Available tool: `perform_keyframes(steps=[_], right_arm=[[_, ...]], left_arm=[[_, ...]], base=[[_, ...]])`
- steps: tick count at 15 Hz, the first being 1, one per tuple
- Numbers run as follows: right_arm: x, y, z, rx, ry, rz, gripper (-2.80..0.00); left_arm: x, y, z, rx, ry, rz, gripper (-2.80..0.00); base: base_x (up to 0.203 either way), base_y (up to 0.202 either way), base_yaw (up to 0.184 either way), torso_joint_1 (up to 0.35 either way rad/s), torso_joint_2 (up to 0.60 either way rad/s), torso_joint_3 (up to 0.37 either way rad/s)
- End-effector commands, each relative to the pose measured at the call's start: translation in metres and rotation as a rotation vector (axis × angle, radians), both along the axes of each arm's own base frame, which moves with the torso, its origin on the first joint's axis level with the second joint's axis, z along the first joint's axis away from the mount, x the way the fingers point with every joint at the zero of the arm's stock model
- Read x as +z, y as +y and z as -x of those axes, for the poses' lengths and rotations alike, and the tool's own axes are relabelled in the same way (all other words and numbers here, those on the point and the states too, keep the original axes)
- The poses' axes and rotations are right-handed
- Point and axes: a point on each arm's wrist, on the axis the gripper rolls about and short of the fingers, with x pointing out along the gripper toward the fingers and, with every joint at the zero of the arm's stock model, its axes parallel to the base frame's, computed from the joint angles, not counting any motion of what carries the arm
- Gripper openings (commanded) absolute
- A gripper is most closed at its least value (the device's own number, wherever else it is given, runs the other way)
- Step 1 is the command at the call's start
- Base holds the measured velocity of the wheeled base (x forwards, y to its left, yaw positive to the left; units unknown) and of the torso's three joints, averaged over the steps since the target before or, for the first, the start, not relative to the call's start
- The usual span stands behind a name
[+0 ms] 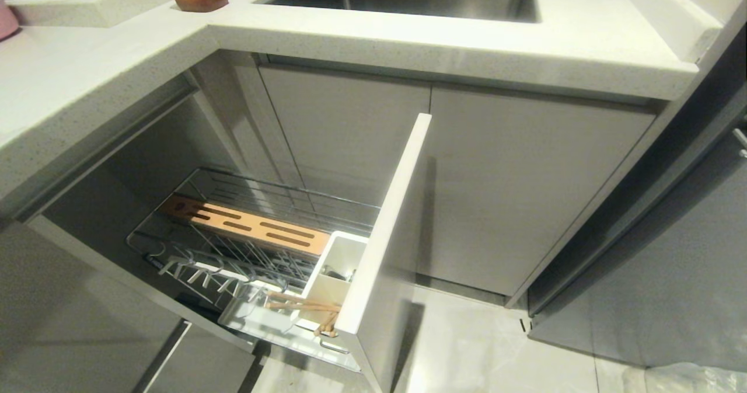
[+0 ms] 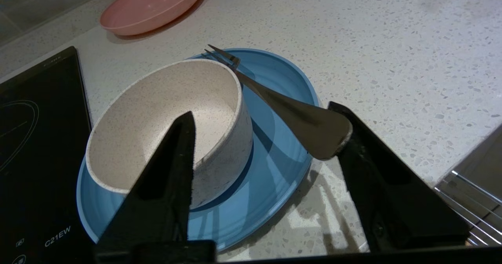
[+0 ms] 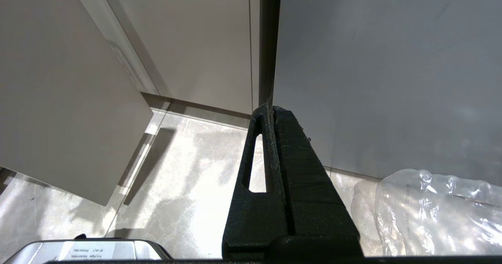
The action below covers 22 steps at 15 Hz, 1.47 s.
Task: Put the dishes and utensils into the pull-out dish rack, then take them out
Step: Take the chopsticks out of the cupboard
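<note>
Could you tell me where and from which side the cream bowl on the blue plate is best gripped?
Grip the bowl by its thin rim, coming from straight above with one jaw inside and one outside. It stands upright on the blue plate with steep walls, probably too wide to span. Pick the wall away from the fork, which lies across the plate beside it.
</note>
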Motion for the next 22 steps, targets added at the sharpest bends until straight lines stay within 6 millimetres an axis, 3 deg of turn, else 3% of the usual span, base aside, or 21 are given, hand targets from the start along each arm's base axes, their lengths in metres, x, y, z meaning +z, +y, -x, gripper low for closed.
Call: perform_keyframes(steps=[1, 9, 12, 13, 16, 19, 22], right_arm=[[0.0, 0.0, 0.0, 0.0, 0.001, 0.0, -2.8], [0.0, 0.0, 0.0, 0.0, 0.001, 0.0, -2.8], [0.0, 0.0, 0.0, 0.0, 0.001, 0.0, -2.8], [0.0, 0.0, 0.0, 0.0, 0.001, 0.0, -2.8], [0.0, 0.0, 0.0, 0.0, 0.001, 0.0, -2.8], [0.0, 0.0, 0.0, 0.0, 0.001, 0.0, -2.8], [0.0, 0.0, 0.0, 0.0, 0.001, 0.0, -2.8]], left_arm=[[0.002, 0.0, 0.002, 0.007, -0.009, 0.0, 0.0], [0.008, 0.0, 0.011, 0.001, -0.042, -0.002, 0.0], [0.042, -0.002, 0.022, -0.081, -0.159, -0.03, 0.0], [0.054, -0.003, 0.025, -0.13, -0.202, -0.045, -2.8], [0.078, -0.009, 0.034, -0.291, -0.36, 0.007, -2.8], [0.079, -0.021, 0.024, -0.463, -0.455, 0.205, -2.8], [0.065, -0.048, 0.005, -0.665, -0.337, 0.376, -2.8]], base=[[0.0, 0.0, 0.0, 0.0, 0.0, 0.0], [0.0, 0.0, 0.0, 0.0, 0.0, 0.0], [0.0, 0.0, 0.0, 0.0, 0.0, 0.0], [0.0, 0.0, 0.0, 0.0, 0.0, 0.0], [0.0, 0.0, 0.0, 0.0, 0.0, 0.0], [0.0, 0.0, 0.0, 0.0, 0.0, 0.0], [0.0, 0.0, 0.0, 0.0, 0.0, 0.0]])
